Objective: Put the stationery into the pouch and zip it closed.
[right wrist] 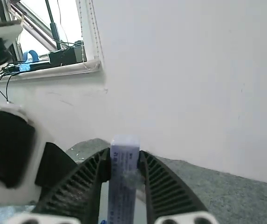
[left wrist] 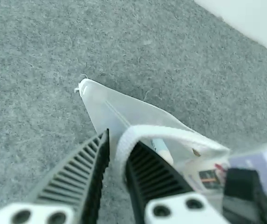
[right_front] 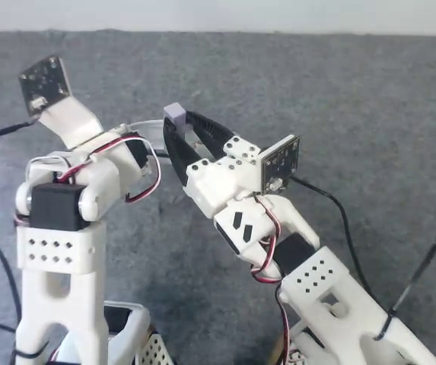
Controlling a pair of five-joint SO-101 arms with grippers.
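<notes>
Pouch, grey carpet, white wall

No readable text — just blurred print on the lilac block

Yr 2 arms: white shells, blk servos, red/blk/white cables, hole-dotted brackets, ribbed blk fingers, small cam boards at wrists.
</notes>
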